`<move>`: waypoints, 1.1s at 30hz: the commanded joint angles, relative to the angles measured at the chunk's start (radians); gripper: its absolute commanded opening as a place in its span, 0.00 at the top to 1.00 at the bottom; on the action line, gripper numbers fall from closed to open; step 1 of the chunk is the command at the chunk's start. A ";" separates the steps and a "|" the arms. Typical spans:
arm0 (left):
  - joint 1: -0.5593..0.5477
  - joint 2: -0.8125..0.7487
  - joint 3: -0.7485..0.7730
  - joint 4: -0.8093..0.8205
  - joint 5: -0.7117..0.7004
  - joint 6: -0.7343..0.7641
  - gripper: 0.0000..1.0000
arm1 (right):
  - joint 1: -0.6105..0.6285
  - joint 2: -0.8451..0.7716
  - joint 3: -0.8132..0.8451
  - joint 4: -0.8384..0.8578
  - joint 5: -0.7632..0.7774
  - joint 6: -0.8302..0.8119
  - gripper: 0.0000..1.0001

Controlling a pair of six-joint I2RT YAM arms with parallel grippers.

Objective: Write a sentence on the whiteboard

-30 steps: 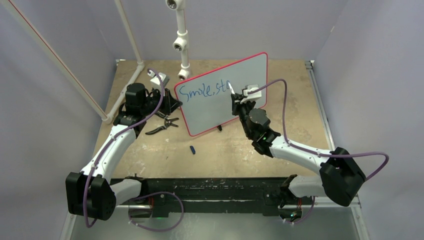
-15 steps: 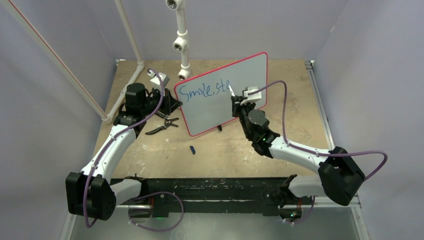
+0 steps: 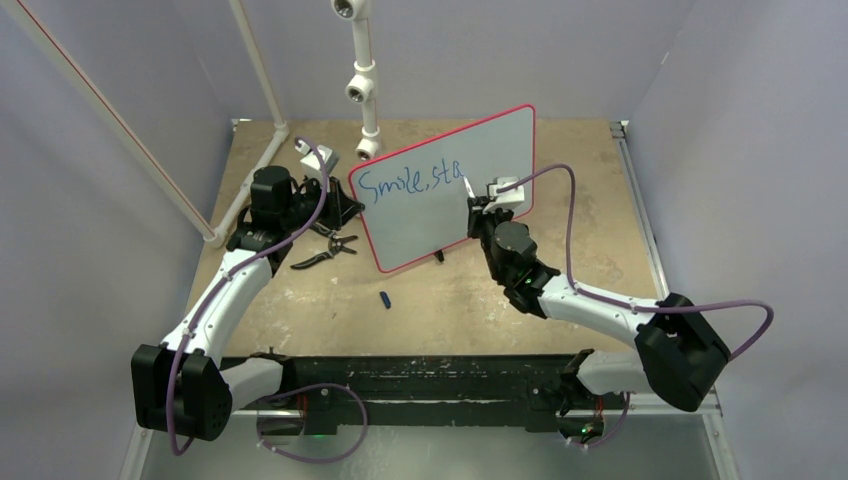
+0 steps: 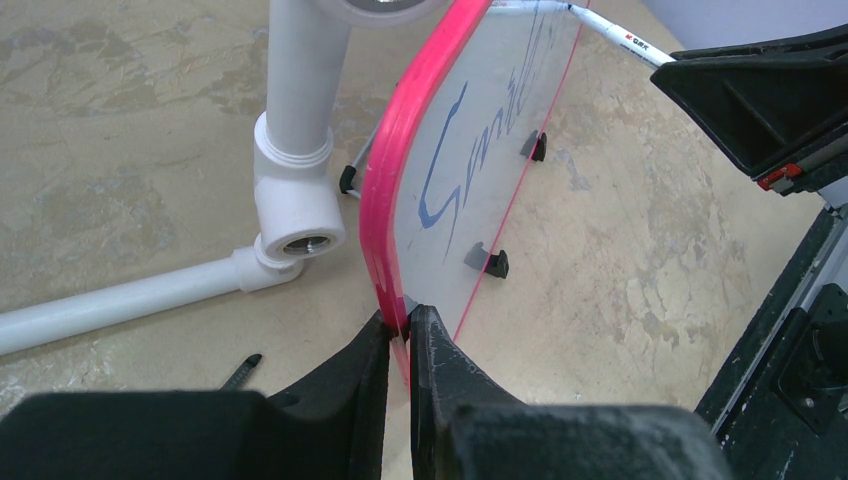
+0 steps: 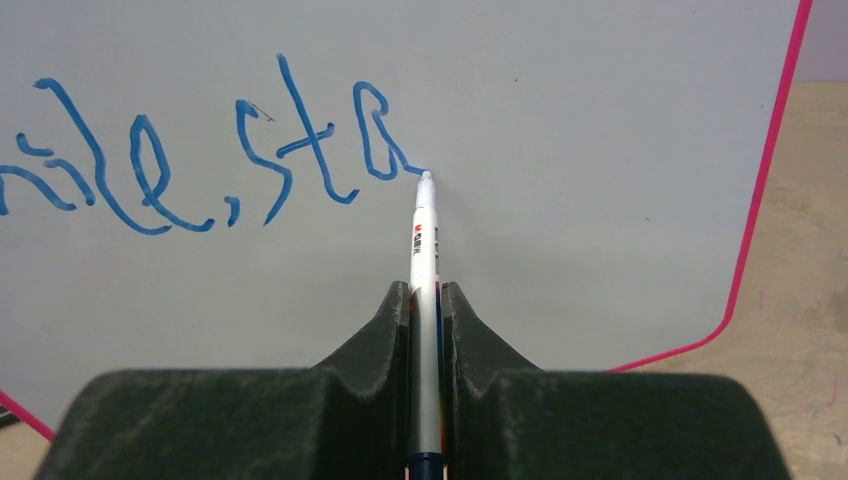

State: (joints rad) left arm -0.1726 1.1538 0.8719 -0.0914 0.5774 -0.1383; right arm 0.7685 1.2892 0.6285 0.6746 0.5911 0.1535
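The whiteboard [image 3: 430, 215] stands tilted on the table, pale grey with a red frame. Blue handwriting [image 3: 410, 182] on it reads "Smile, sta". My left gripper [image 3: 343, 207] is shut on the board's left red edge [image 4: 385, 210] and holds it; the pinch shows in the left wrist view [image 4: 399, 325]. My right gripper [image 3: 478, 205] is shut on a white marker [image 5: 425, 250]. The marker's tip touches the board at the tail of the "a" [image 5: 375, 130]. The marker also shows in the left wrist view [image 4: 625, 40].
White PVC pipes [image 3: 360, 80] rise behind the board, with an elbow [image 4: 295, 195] close to its left edge. Black pliers [image 3: 325, 252] lie on the table left of the board. A small blue marker cap [image 3: 384, 298] lies in front. Black feet [image 4: 487, 262] stick out from the board.
The right gripper has moved the marker slightly right and down, and the letter "a" after "st" has been completed. The left gripper and the board have not moved.
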 commanded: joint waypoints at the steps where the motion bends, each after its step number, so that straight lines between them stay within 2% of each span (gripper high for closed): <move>1: -0.015 -0.010 -0.005 0.021 0.008 0.002 1.00 | -0.001 -0.037 0.035 0.010 0.055 -0.037 1.00; 8: -0.015 -0.011 -0.004 0.021 0.007 0.001 1.00 | -0.001 -0.072 0.045 0.044 0.019 -0.069 1.00; 21: -0.015 -0.012 -0.005 0.022 0.010 0.002 1.00 | -0.011 -0.002 0.086 0.105 -0.016 -0.114 1.00; 33: -0.015 -0.012 -0.005 0.022 0.012 -0.001 1.00 | -0.018 0.033 0.055 0.067 -0.013 -0.075 1.00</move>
State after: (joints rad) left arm -0.1726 1.1534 0.8719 -0.0914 0.5770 -0.1383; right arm 0.7559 1.3136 0.6746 0.7349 0.5838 0.0635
